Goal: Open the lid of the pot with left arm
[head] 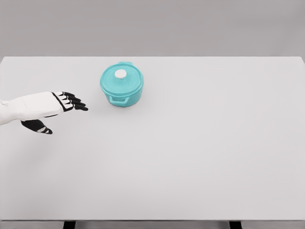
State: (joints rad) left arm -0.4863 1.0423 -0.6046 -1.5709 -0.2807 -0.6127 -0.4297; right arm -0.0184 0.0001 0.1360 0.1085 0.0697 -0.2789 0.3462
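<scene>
A small teal pot point(122, 85) stands on the white table point(190, 143), left of the middle and toward the far edge. Its teal lid point(121, 76) sits closed on top, with a round white knob point(121, 73) in the centre. My left hand point(62, 107) reaches in from the left edge, level with the pot and a short way to its left. Its black fingers point(76, 102) are stretched out flat toward the pot, the thumb hangs below, and it holds nothing. The right arm does not show.
The table's front edge runs along the bottom of the picture, with two dark legs under it. A grey wall stands behind the far edge.
</scene>
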